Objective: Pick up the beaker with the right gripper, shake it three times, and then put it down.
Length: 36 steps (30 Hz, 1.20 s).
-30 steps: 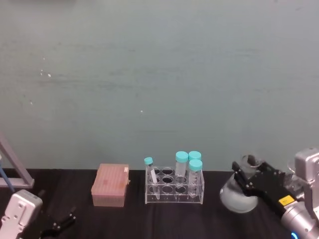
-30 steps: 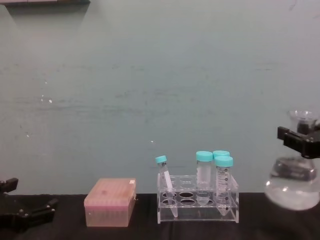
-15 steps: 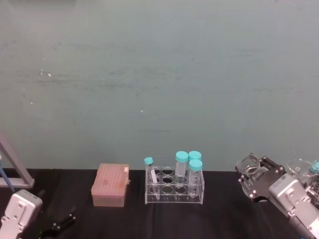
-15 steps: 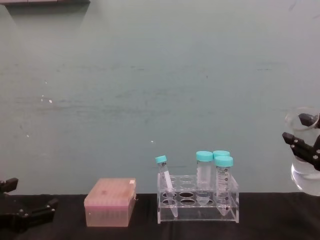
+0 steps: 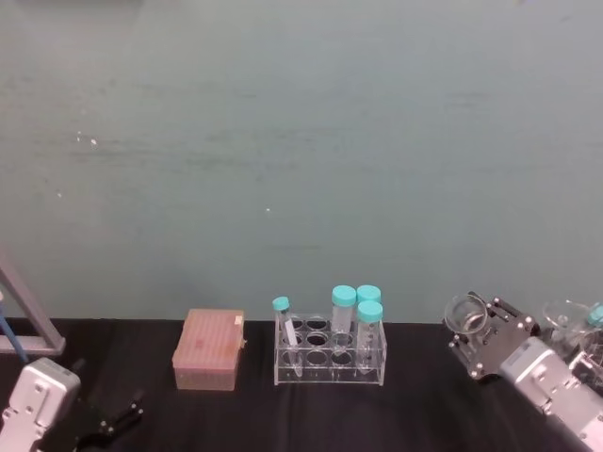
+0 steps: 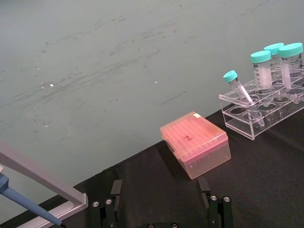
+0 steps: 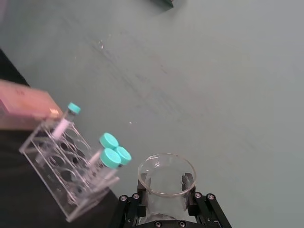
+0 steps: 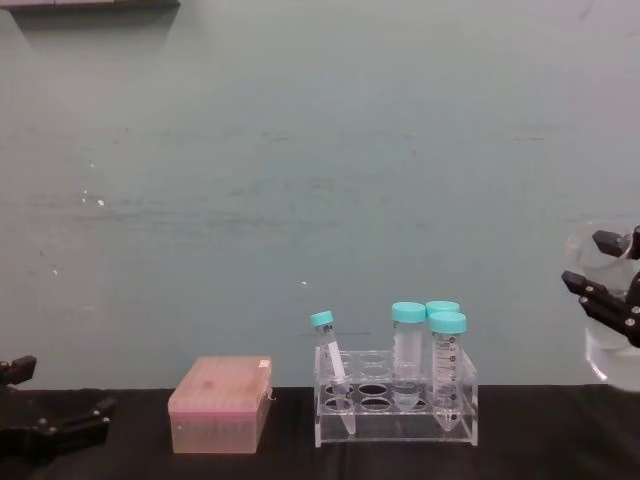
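Right of tube rack (image 5: 330, 356), tilted beaker (image 5: 465, 314) in right gripper (image 5: 479, 333); left gripper (image 5: 115, 423) idle

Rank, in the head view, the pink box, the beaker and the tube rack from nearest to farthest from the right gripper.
1. The beaker, at the right, held in the right gripper itself.
2. The tube rack, in the middle of the table.
3. The pink box, left of the rack.

The right gripper (image 5: 482, 333) is keeping the beaker (image 5: 467, 314) in about the same place and tipping it. The wide base is no longer hanging below the jaws, and the rim is turning up toward the head camera.
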Each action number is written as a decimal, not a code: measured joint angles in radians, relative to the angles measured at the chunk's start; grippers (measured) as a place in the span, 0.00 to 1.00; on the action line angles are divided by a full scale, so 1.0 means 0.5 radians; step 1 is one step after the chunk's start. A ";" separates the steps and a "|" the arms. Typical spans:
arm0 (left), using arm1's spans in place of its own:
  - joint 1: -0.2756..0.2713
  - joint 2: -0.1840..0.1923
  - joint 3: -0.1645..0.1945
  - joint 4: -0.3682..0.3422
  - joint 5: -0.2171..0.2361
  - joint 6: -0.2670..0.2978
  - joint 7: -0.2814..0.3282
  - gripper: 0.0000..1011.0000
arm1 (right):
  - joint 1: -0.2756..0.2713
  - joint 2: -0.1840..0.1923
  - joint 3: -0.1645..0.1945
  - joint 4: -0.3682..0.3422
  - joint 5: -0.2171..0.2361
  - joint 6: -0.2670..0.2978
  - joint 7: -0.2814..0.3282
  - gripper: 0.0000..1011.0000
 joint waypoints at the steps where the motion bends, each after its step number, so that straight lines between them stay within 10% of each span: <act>1: 0.000 0.000 0.000 0.000 0.000 0.000 0.000 0.99 | -0.011 -0.017 0.021 -0.014 0.074 0.024 0.054 0.45; 7: 0.000 0.000 0.000 0.000 0.000 0.000 0.000 0.99 | -0.068 -0.102 0.112 -0.085 0.395 0.157 0.244 0.45; 15: 0.000 0.000 0.000 0.000 0.000 0.000 0.000 0.99 | -0.138 -0.229 0.241 -0.195 1.008 0.673 0.531 0.45; 20: 0.000 0.000 0.000 0.000 0.000 0.000 0.000 0.99 | -0.136 -0.258 0.270 -0.206 1.210 0.914 0.577 0.45; 36: 0.000 0.000 0.000 0.000 0.000 0.000 0.000 0.99 | -0.096 -0.199 0.188 -0.187 1.218 0.934 0.511 0.45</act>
